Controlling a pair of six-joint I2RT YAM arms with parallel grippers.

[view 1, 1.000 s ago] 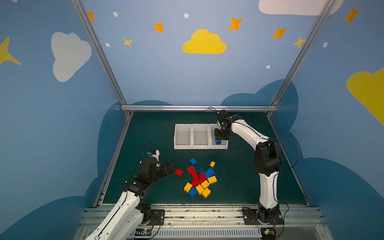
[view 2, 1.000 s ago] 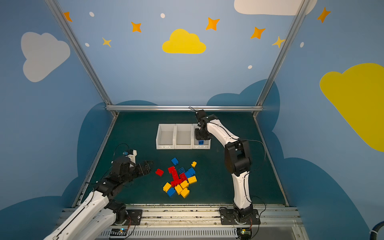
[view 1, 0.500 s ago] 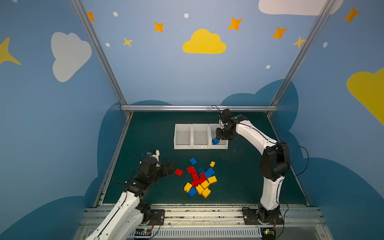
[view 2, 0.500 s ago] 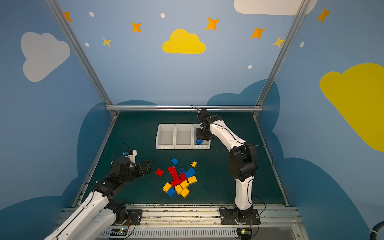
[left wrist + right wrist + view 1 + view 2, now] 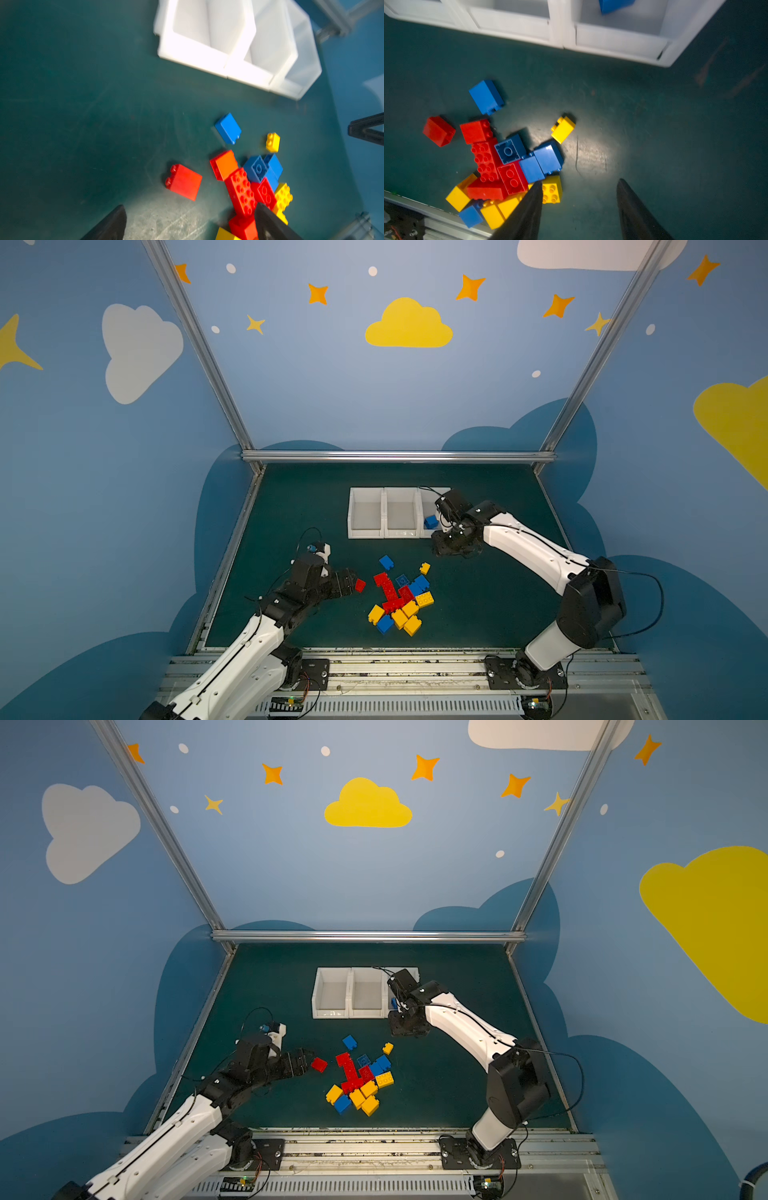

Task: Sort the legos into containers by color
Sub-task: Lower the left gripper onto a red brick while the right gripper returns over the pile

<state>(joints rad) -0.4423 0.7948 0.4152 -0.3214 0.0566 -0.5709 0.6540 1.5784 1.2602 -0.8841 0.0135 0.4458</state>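
Three white containers (image 5: 384, 534) stand in a row at the back of the green mat. One blue lego (image 5: 431, 522) lies in the rightmost container (image 5: 618, 39); the other two look empty. A pile of red, yellow and blue legos (image 5: 399, 601) sits mid-mat. A single red lego (image 5: 184, 181) lies left of the pile, just ahead of my left gripper (image 5: 190, 223), which is open and holds nothing. In both top views that gripper (image 5: 351, 583) is low beside the red lego (image 5: 319, 1064). My right gripper (image 5: 579, 185) is open and empty, hovering in front of the rightmost container (image 5: 446, 549).
A loose blue lego (image 5: 386, 562) and a small yellow lego (image 5: 424, 568) lie between the pile and the containers. An aluminium rail (image 5: 395, 655) runs along the mat's front edge. Blue walls close off the left, back and right.
My right gripper has drawn back from over the rightmost container to the mat in front of it, jaws wider, with the blue lego left inside. The left gripper has hardly moved.
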